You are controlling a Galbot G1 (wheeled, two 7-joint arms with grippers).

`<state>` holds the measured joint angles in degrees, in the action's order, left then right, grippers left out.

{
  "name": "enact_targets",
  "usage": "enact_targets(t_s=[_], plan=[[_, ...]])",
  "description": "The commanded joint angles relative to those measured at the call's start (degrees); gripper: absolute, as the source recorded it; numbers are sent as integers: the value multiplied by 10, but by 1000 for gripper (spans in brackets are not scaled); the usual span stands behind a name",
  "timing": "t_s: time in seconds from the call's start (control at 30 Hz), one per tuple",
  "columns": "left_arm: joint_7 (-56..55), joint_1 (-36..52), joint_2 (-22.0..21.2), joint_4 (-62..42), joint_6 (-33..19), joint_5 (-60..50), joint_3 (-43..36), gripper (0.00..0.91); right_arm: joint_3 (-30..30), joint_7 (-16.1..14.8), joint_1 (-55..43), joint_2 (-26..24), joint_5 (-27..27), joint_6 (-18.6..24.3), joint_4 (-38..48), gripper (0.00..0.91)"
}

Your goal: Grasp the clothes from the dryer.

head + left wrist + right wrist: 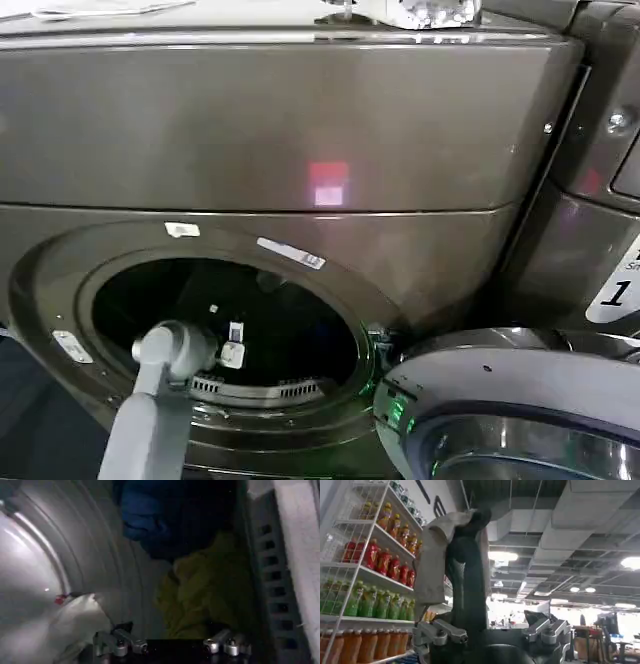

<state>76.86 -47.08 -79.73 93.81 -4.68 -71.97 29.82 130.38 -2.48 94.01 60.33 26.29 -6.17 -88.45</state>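
Reaching through the porthole of the dryer (300, 120), the left arm has its left claw (172, 645) spread wide inside the drum, fingers apart and empty, with the yellow-green garment (210, 590) bunched just ahead of it against the perforated wall and a whitish cloth (75, 625) lying beside one fingertip; a dark blue piece (150, 520) sits deeper behind. The risk, as I judge it, is closing too shallow and pinching only a loose fold, so the garment slides out on the way back, or snagging fabric on the porthole rim. Another hazard is the arm brushing the open door (520, 410), which stands close by. The right claw (492, 635) is raised away from the machine, its fingers spread open and empty
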Motion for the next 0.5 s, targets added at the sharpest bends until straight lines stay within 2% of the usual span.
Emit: enact_targets(t_s=[0.03,0.13,0.17,0.2,0.23,0.27,0.5], plan=[[3,7,0,-49,7,-4,3,907,-1,0,0,2,0,1,-2,907],[3,11,0,-64,8,2,4,907,-2,0,0,1,0,1,-3,907],[3,13,0,-68,9,5,3,876,-2,0,0,1,0,1,-3,907],[3,15,-1,-71,12,6,4,432,-3,0,0,1,0,1,-3,907],[3,16,-1,-73,11,8,3,125,-3,0,0,1,0,1,-4,907],[3,17,-1,-75,11,11,3,11,-4,1,0,1,0,1,-4,907],[3,22,-3,-75,11,40,1,0,-7,1,-1,0,0,1,-4,907]])
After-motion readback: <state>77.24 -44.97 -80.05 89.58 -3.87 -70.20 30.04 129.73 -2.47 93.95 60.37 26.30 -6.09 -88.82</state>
